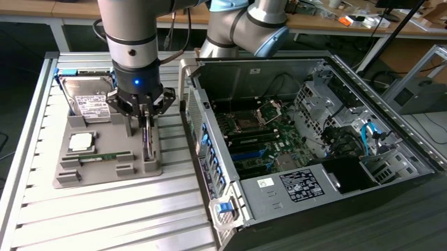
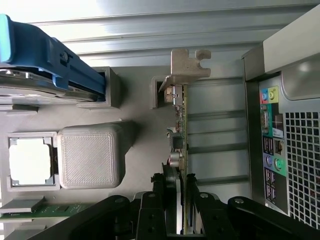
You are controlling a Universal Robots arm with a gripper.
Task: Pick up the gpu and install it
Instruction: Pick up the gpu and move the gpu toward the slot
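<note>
**benchrat:** Jaws sit right up against the wrist camera, black and partly cut off by the frame edge. They're drawn in narrow with the gpu (image 2: 181, 125) pinched between them, one on each face of the card. The exact contact spots are hard to make out because a chunky part on the board sits in the way.

**solderfan:** Agreed, looks clamped. In the exterior view the card is edge-on, just a thin dark strip under the arm (image 1: 133, 47). It stands upright in the grey holder (image 1: 104, 175) on the slatted worktop (image 1: 104, 219). Its lower edge is hidden down in the slot, so I can't tell whether it's lifted at all.

**benchrat:** The wrist view gives you the pale bracket (image 2: 189, 64) at the card's far end, right beside a slot post of the holder.

**solderfan:** And the exterior view gives the open pc case (image 1: 314, 130) just beside the holder, on the exterior view's right, with the motherboard (image 1: 258, 141) exposed. The hard drive (image 1: 87, 99), cpu (image 1: 81, 141) and green memory stick (image 1: 101, 156) sit in the same holder, apart from the card.
</note>
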